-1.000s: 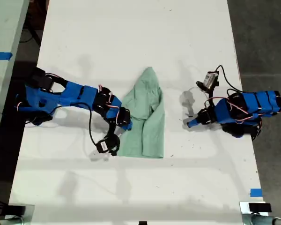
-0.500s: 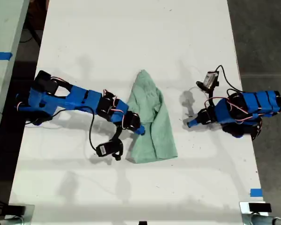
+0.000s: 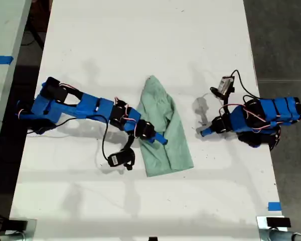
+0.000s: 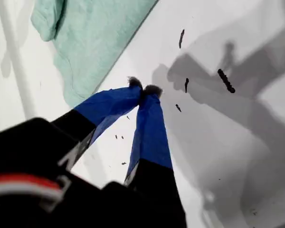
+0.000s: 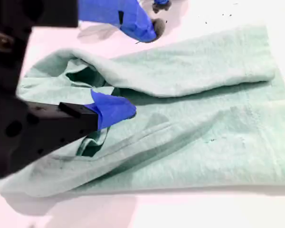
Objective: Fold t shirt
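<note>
Lying mid-table, the t shirt [image 3: 164,129] is seen with its long axis running from a narrow pointed end toward the table's far edge in the exterior view down to a wider straight hem toward the near edge, slightly slanted to the exterior view's right at the hem. It is partly folded: one long side is lapped over the middle, leaving a rolled ridge along the length, visible in the second wrist view [image 5: 180,95].

The second gripper [image 3: 160,140] is placed directly over the cloth, reached in from the exterior view's left side of the table. Its fingers are spread, with one blue tip [image 5: 115,108] resting on or just above the fabric near the bunched opening and the other tip [image 5: 137,23] also over the cloth; nothing is pinched.

The first gripper [image 4: 143,90] is held well apart from the garment, toward the exterior view's right edge of the table, with its tips pressed together and empty; only the shirt's edge [image 4: 95,38] is caught in its view.

The second arm is judged the nearer one, so the next fold is likely to be made across the long axis by it, hem toward point.
</note>
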Motion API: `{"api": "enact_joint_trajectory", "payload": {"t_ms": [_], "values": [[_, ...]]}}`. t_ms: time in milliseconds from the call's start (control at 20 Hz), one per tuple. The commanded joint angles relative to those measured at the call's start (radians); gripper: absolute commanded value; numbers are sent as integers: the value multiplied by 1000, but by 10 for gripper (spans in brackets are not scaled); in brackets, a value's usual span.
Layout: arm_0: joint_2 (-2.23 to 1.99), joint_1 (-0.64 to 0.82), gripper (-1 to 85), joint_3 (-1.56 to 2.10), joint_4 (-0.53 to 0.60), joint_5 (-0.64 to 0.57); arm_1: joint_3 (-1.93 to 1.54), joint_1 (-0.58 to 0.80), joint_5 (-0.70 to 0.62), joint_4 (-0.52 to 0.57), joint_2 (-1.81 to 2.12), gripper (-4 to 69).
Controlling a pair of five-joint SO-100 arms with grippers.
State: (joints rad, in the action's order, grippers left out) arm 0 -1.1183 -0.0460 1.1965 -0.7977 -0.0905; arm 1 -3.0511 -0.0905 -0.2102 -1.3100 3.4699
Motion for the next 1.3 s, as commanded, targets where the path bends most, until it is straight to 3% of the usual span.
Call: {"api": "enact_joint_trajectory", "payload": {"t_ms": [0, 250, 400, 500, 700, 750, 900, 950, 1250], "values": [[-118, 11, 184, -86, -63, -11, -66, -6, -5, -5, 8, 19], [-354, 9, 61, -43, -311, 20, -66, -8, -6, -5, 8, 19], [-548, 35, 55, 144, -426, 120, -66, -8, -6, -5, 8, 19], [-785, 95, 49, 482, -402, 179, -66, -8, -6, -5, 8, 19], [-1591, 238, -2, 1405, -94, 210, -66, -5, -5, -5, 8, 19], [-1833, 275, -3, 1606, -72, 210, -66, -3, -5, -5, 8, 19], [-2468, 310, -3, 2037, -204, 212, -66, -2, -3, -5, 6, 19], [-2425, 318, -3, 2068, -172, 202, -66, 0, 2, -5, 8, 19], [-2467, 364, -3, 2094, -219, 163, -66, 8, 3, -5, 5, 19]]}}
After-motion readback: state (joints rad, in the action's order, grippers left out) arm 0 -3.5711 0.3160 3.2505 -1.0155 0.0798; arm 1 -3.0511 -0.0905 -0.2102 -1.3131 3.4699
